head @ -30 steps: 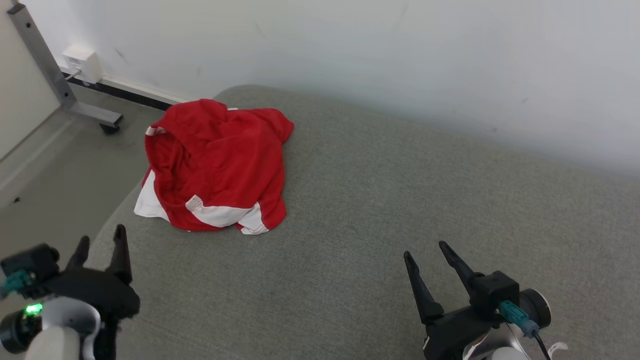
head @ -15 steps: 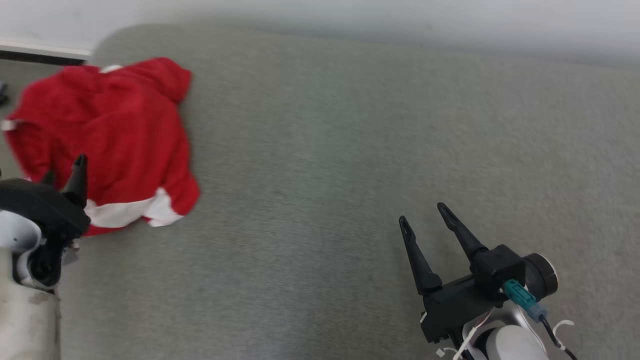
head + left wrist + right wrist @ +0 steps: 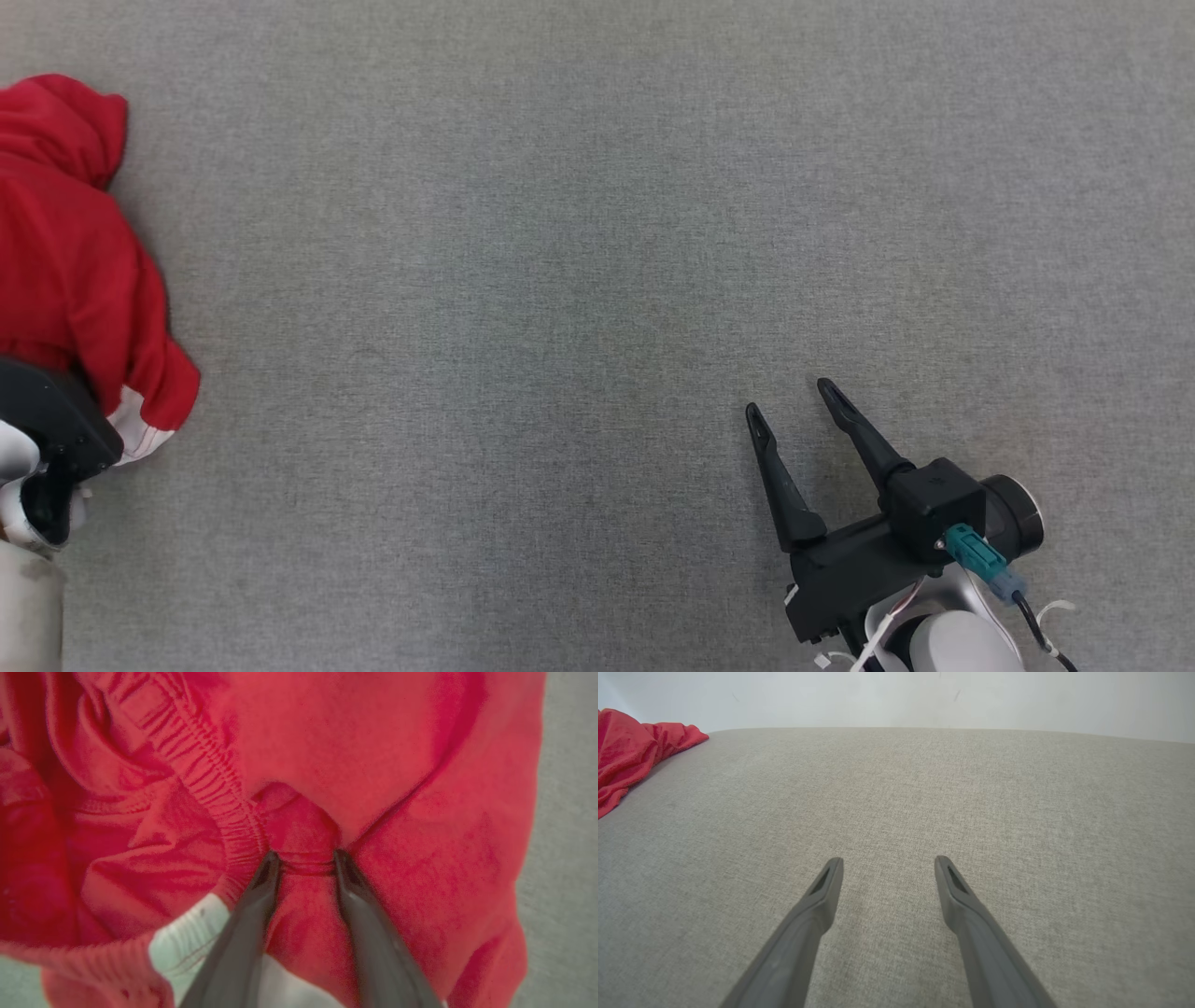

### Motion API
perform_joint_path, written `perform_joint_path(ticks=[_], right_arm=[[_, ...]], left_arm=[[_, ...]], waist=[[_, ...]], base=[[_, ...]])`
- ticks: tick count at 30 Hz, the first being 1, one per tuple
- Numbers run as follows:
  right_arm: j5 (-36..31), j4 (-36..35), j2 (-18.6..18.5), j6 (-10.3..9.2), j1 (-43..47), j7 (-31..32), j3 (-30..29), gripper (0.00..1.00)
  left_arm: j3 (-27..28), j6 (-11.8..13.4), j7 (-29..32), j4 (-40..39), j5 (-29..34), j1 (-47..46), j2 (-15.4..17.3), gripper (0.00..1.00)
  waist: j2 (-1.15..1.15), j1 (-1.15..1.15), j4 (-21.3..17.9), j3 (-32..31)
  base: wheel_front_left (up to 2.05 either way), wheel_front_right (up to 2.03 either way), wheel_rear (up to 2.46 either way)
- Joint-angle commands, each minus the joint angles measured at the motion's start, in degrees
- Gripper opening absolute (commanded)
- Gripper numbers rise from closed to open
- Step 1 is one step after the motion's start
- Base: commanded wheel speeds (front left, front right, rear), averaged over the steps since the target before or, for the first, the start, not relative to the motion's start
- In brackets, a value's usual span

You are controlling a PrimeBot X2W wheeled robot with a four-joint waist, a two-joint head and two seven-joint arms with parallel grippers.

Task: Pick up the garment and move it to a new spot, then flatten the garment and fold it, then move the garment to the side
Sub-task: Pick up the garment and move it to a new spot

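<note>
Readable text: none.
No print, tag, brand or no. legible in any view: not on red garment (image 3: 420, 812), grey fabric surface (image 3: 597, 233), or right gripper (image 3: 789, 398) w/ its teal connector (image 3: 971, 553).

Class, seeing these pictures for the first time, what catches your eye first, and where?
The bright red garment crumpled at the left edge of the grey padded surface stands out first. In the left wrist view the left tool presses its fingers into the red fabric, a fold between them. The right tool is open at the head view's lower right.
</note>
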Motion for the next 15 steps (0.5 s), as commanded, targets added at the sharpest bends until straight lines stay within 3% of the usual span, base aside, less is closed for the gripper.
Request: perform_joint_path(ticks=[1,5,9,15], right_arm=[[0.3,0.0,-0.1,-0.13,0.5,-0.1,0.1,1.0],[1.2,0.8,-0.1,-0.14,0.4,-0.6,0.3,1.0],[2.7,2.1,-0.1,-0.14,0.3,-1.3,0.6,1.0],[5.7,5.1,-0.1,-0.13,0.4,-3.6,1.3,1.0]], left_arm=[[-0.8,-0.1,0.7,1.3,-0.1,1.2,-1.7,0.0],[-1.4,0.0,-0.7,-0.2,0.8,1.0,-0.8,0.0],[-1.3,-0.5,-2.3,-2.9,1.6,-0.4,2.6,0.0],[-0.9,-3.3,-0.2,-10.1,0.7,-3.5,7.0,0.0]], waist=[[-0.01,0.0,-0.3,0.1],[-0.01,0.0,0.7,-1.9],[-0.01,0.0,1.6,-4.8],[-0.01,0.0,1.8,-9.8]], base=[[0.0,0.0,0.0],[0.0,0.0,0.0],[0.0,0.0,0.0],[0.0,0.0,0.0]])
